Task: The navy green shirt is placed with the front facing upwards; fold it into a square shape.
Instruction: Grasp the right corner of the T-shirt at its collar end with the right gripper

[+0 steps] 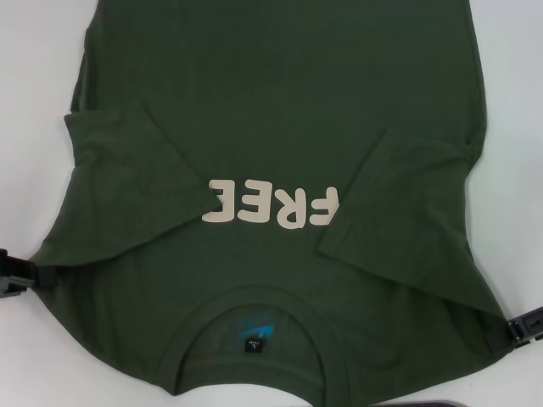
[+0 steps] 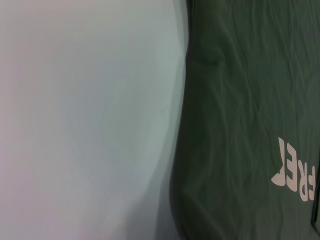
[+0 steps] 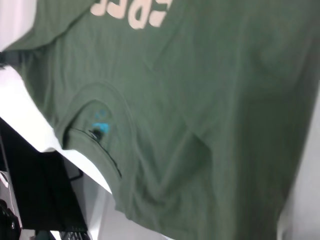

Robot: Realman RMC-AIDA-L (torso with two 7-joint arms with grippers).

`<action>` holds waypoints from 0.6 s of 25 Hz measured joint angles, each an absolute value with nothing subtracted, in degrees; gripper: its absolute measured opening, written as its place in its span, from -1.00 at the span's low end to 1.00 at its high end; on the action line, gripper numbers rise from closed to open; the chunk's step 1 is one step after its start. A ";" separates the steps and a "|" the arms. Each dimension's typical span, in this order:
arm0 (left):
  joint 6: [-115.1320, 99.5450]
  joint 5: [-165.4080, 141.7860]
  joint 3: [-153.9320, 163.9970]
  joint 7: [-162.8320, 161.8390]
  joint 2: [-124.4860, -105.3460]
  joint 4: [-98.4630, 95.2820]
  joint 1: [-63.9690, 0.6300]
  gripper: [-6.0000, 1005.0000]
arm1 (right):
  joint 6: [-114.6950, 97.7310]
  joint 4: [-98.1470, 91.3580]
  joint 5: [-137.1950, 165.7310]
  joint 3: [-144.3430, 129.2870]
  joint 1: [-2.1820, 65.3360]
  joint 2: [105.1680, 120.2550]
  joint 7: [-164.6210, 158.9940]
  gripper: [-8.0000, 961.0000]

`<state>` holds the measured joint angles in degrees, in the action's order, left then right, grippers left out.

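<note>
Head view: white table [image 1: 34, 102] underneath, nearly covered by the navy green shirt [image 1: 271, 110], spread front-up with collar [image 1: 254, 318] at the near edge and both sleeves folded inward across the chest. Cream "FREE" lettering [image 1: 271, 206] upside down at mid-chest, partly hidden by the sleeve folds. Blue print and black tag [image 1: 253, 347] inside the collar. Left gripper [image 1: 15, 278] low at the shirt's left shoulder edge, right gripper [image 1: 524, 326] low at the right shoulder edge, both barely in view; left pinching cloth, right spread or pinching cloth, cannot tell.
</note>
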<state>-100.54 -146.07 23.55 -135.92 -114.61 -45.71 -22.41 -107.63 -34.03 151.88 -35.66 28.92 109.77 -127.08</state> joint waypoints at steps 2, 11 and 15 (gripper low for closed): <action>-100.36 -146.07 23.55 -135.92 -114.60 -45.70 -22.42 -0.92 | -107.39 -33.97 152.10 -35.67 28.99 109.76 -127.51 0.77; -100.25 -146.07 23.55 -135.85 -114.55 -45.71 -22.47 -0.92 | -106.75 -33.54 152.09 -35.43 29.52 110.05 -127.80 0.77; -100.28 -146.07 23.55 -135.83 -114.52 -45.70 -22.42 -0.92 | -106.46 -33.48 152.11 -35.53 29.64 110.30 -127.85 0.77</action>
<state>-100.28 -146.07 23.55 -135.83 -114.52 -45.70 -22.42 -106.46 -33.48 152.11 -35.54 29.64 110.30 -127.85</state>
